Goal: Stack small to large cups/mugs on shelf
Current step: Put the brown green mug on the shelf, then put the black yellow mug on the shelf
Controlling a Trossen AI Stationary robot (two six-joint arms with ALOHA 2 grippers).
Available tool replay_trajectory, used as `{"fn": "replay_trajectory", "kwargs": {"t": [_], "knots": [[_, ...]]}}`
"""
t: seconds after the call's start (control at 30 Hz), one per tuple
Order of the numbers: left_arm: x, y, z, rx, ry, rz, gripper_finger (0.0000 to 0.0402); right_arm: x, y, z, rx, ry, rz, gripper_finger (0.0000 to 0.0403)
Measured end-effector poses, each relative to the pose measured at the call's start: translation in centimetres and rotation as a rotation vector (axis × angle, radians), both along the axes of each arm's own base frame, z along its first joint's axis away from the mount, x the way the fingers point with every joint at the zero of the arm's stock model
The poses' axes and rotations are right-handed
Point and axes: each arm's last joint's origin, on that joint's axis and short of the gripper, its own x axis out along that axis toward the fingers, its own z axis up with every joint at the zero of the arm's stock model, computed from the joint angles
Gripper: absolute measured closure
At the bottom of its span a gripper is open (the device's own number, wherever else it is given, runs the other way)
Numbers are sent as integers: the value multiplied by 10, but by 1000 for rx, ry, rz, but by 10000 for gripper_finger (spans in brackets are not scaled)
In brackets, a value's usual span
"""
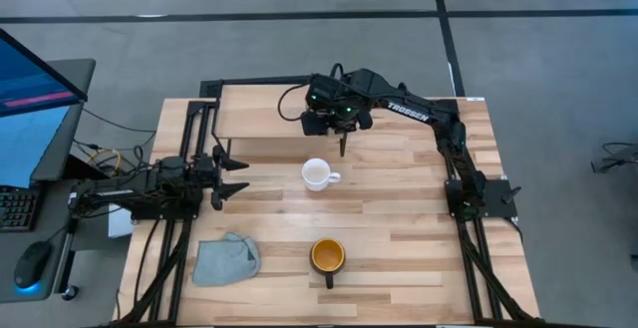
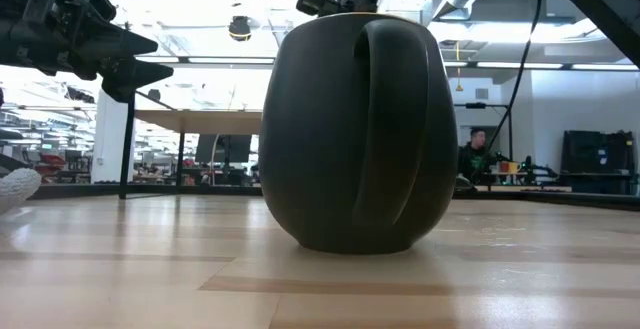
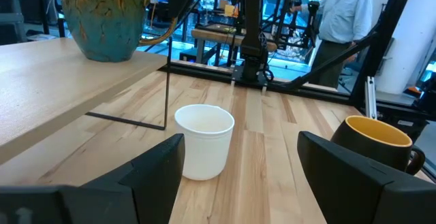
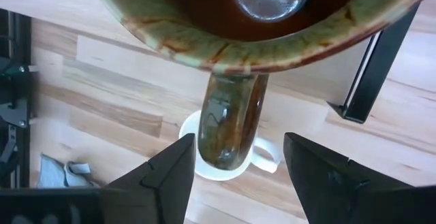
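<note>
The olive-tan mug with the brown inside stands upright on the light-wood shelf at the table's far side; in the left wrist view it shows on the shelf board. My right gripper is open above it, its fingers on either side of the mug's handle with a gap to each. The arm hides the mug in the high view. The small white mug stands on the table just before the shelf. The dark mug with orange-yellow inside stands near the front edge. My left gripper is open and empty at the left.
A grey-blue cloth lies crumpled at the front left. The shelf's thin black legs stand on the tabletop beside the white mug. A person stands in the room beyond the table's right side.
</note>
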Motion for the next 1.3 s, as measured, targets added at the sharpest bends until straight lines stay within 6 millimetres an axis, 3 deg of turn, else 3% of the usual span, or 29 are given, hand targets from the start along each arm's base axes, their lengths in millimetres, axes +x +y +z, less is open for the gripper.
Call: {"fn": "replay_trajectory", "kwargs": {"t": [1.3], "knots": [[0,0,0,0,1,0,125,3,7,1,41,-27,46,158]]}}
